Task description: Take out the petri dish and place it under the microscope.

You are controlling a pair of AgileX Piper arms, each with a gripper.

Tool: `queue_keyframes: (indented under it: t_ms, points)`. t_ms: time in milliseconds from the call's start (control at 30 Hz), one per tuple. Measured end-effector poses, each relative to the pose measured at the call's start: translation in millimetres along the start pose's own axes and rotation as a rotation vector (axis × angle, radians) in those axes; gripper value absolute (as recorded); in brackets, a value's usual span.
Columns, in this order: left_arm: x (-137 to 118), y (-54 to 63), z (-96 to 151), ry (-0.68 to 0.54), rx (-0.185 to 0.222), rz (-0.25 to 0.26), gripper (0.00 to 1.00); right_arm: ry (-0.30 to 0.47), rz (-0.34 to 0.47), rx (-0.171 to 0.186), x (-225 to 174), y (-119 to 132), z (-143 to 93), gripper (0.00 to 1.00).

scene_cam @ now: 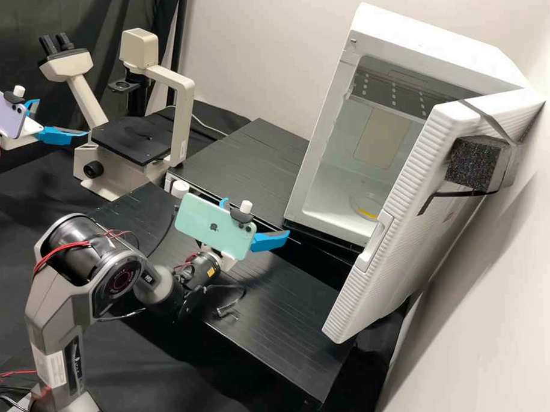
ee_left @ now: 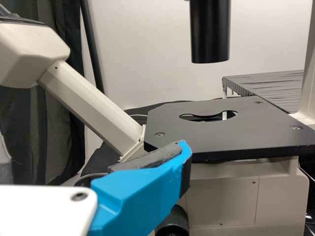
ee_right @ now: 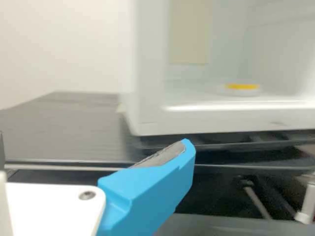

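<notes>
Cabinet [scene_cam: 426, 43] stood open, frame right | petri dish [scene_cam: 366, 207], yellow contents, sat inside | left gripper [scene_cam: 62, 118] upper left, right gripper [scene_cam: 256, 217] centre: both released

"Where is there room to enter?"
"Right of centre, through the white chamber's [scene_cam: 324, 129] mouth; its open door [scene_cam: 414, 219] blocks the right."
"Upper left?"
"Between microscope stage [scene_cam: 128, 142] and black tube [scene_cam: 137, 101]."
</notes>
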Motion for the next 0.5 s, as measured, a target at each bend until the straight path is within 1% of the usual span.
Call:
queue_keyframes:
  t_ms: [100,233,300,400,500]
  points:
    - [0,0.0,0,0.000,0.000,0.000,1.00,-0.005,0.062,0.029,-6,19,14,1.00]
    - [0,0.0,0,0.000,0.000,0.000,1.00,-0.027,0.144,0.051,-8,47,33,1.00]
    - [0,0.0,0,0.000,0.000,0.000,1.00,-0.029,0.172,0.047,-4,57,38,1.00]
    - [0,0.0,0,0.000,0.000,0.000,1.00,-0.032,0.205,0.032,5,69,46,1.00]
    - [0,0.0,0,0.000,0.000,0.000,1.00,-0.009,0.228,0.015,20,80,46,1.00]
